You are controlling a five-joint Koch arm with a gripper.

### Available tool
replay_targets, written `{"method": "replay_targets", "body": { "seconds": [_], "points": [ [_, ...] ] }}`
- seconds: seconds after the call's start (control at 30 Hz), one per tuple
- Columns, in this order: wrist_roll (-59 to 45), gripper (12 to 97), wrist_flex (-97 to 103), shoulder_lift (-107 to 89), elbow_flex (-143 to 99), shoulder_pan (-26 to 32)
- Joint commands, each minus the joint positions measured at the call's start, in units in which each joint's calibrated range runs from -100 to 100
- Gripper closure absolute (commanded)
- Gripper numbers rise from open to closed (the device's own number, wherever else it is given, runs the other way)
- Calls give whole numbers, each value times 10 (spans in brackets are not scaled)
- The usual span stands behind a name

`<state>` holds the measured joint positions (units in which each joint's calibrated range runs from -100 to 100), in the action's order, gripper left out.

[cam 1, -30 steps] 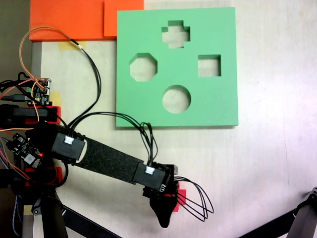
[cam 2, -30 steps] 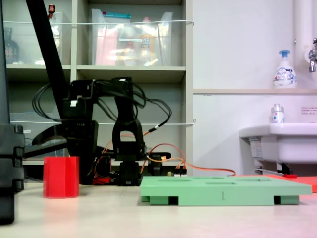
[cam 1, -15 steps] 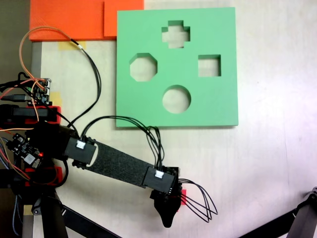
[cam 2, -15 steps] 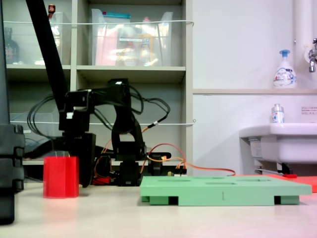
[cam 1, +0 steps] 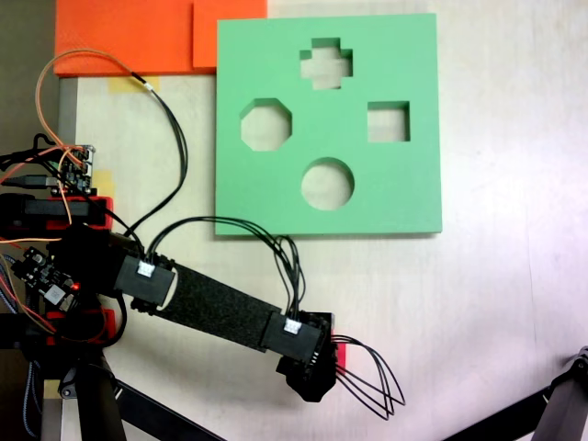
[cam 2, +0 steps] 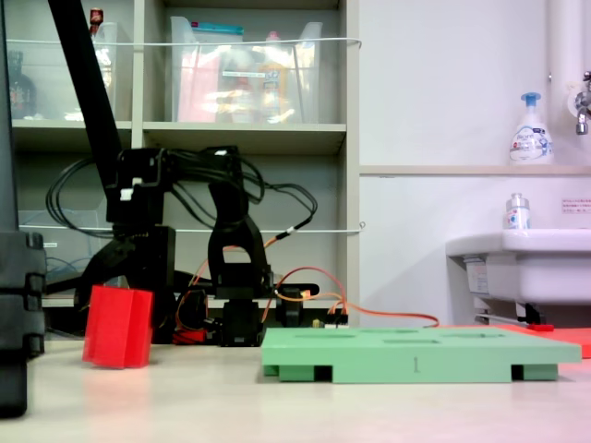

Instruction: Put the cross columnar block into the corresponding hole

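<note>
One step of the job looks under way and most remains: the cross columnar block (cam 2: 117, 327) is far left in the low side fixed view, tilted with one bottom edge on the surface (cam 2: 277, 406), so a pick-up seems just begun, while carrying and fitting it are yet to do. The pincer (cam 2: 109, 277) comes down on the block from above and behind it, one dark jaw slanting over its left top corner; whether the jaws actually clamp it I cannot tell, since the arm body hides them in both fixed views. From above, a sliver of the red block (cam 1: 341, 352) peeps out beside the wrist, near the lower edge of the surface. Further right and well apart lies the green board (cam 1: 404, 193), flat, and the corresponding hole (cam 1: 326, 63) near its far edge is unfilled.
</note>
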<state>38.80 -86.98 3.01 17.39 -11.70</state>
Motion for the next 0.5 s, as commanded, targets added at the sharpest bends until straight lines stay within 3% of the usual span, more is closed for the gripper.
{"method": "replay_targets", "body": {
  "seconds": [0.0,0.1,0.47],
  "points": [
    [2,634,-29,10,-2,0],
    [7,678,-41,-2,-1,0],
    [51,681,-116,-213,7,23]
  ]
}}
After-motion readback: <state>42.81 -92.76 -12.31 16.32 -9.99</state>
